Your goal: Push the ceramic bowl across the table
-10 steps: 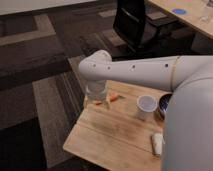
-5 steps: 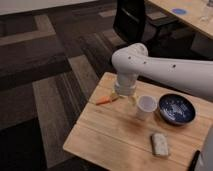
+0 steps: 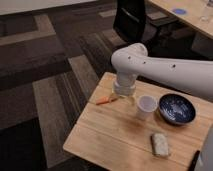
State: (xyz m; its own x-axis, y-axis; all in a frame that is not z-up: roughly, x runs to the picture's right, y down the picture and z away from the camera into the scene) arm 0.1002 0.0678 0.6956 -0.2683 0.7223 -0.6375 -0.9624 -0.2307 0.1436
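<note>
The dark blue ceramic bowl (image 3: 176, 108) sits upright on the right side of the light wooden table (image 3: 115, 137). A white paper cup (image 3: 146, 106) stands just left of it. My white arm reaches in from the right, and the gripper (image 3: 125, 96) hangs well above the table's far edge, left of the cup and well apart from the bowl. The wrist above it hides much of the gripper.
A small orange item (image 3: 104, 100) lies at the far left edge near the gripper. A pale packet (image 3: 160, 144) lies at the front, and a black object (image 3: 194, 160) shows at the front right corner. A black chair (image 3: 132, 20) and another table with a blue disc (image 3: 178, 11) stand behind.
The arm has swung right from the table's far left corner toward the cup, uncovering the bowl. It has moved a little in the last half second. The bowl and cup have not moved.
</note>
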